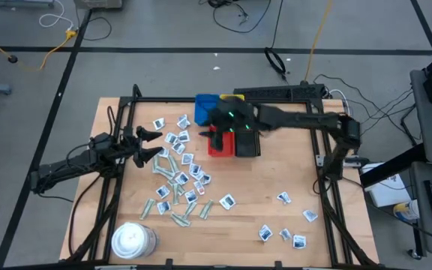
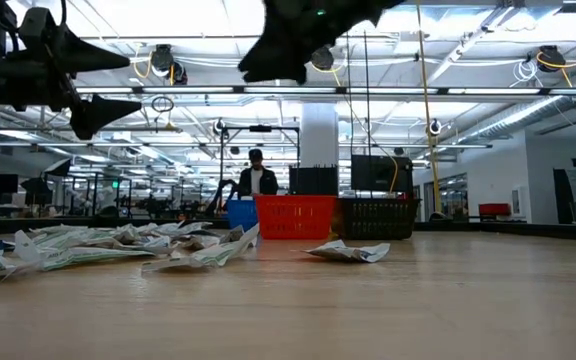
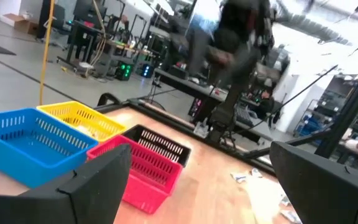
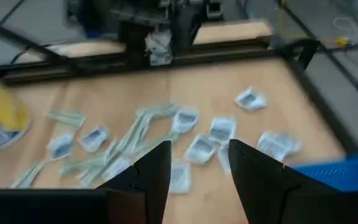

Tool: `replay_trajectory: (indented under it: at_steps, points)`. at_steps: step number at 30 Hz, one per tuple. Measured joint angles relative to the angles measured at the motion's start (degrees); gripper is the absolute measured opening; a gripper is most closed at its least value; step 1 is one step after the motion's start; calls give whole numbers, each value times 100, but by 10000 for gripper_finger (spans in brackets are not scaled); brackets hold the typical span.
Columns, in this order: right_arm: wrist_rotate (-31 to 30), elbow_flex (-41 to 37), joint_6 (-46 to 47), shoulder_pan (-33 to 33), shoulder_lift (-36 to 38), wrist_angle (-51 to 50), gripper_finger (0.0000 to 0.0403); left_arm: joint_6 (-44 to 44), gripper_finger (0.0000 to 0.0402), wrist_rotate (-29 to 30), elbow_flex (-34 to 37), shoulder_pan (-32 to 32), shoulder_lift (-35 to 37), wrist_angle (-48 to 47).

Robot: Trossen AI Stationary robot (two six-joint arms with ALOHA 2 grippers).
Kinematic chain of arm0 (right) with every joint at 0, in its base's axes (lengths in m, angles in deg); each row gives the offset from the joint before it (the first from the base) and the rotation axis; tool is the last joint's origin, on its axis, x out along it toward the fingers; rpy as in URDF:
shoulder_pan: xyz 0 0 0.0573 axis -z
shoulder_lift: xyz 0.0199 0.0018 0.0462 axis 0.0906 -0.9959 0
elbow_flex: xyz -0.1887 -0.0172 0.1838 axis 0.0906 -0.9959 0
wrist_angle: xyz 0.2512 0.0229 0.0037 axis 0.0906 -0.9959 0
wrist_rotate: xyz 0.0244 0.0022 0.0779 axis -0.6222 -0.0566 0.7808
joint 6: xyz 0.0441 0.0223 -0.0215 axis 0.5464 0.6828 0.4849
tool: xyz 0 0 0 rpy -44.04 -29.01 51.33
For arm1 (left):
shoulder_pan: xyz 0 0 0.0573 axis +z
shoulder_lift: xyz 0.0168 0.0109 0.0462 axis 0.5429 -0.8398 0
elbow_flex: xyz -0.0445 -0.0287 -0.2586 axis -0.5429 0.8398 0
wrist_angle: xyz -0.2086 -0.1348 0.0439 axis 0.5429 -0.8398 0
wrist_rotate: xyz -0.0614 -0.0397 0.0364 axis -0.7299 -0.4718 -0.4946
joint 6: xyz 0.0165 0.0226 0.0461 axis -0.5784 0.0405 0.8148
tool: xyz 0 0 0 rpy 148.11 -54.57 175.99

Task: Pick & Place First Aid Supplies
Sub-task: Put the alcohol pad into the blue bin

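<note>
— Right gripper [image 4: 199, 152] stands part open, and we see nothing between its fingers. The high view places it over the red tray [image 1: 220, 148], beside the blue tray [image 1: 205, 105].
— Noted. Left gripper [image 1: 157, 144] is spread wide and empty at the pile's edge. The first aid supplies [image 1: 178, 176] lie scattered on the counter [image 1: 261, 180], with a few more [image 1: 283, 234] well apart.
— We judge this the placing end of a cycle. The next move calls for a return to the scattered supplies and one packet singled out.
— Agreed. Only the low view shows both grippers held well above the counter. Only the right wrist view shows the empty gap.
</note>
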Motion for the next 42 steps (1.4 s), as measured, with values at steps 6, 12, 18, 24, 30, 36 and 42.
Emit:
replay_trajectory:
  at_steps: [6, 12, 18, 24, 30, 36, 42]
  points:
    - [-734, -2146, 905, -486, 1230, 1510, 155, 54, 390, -69, 0, 0, -10, 54]
    - [-1585, -3450, 1317, -1128, 2364, 1636, 155, 89, 390, -82, 4, 0, -43, 60]
    - [-1985, -4289, 1745, -1753, 3574, 823, 155, 88, 390, -84, 2, 0, -93, 53]
    - [-2065, -4485, 2391, -2443, 4644, -1477, 155, 82, 390, -82, 2, 0, -117, 41]
    - [-1825, -4485, 3288, -3007, 5346, -3056, 155, 81, 390, -82, 2, 0, -118, 48]
    - [-941, -4485, 3937, -3346, 5464, -3664, 155, 81, 390, -82, 2, 0, -118, 54]
    - [-1070, -4527, 3901, -3709, 5132, -3671, 155, 81, 390, -82, 2, 1, -118, 54]
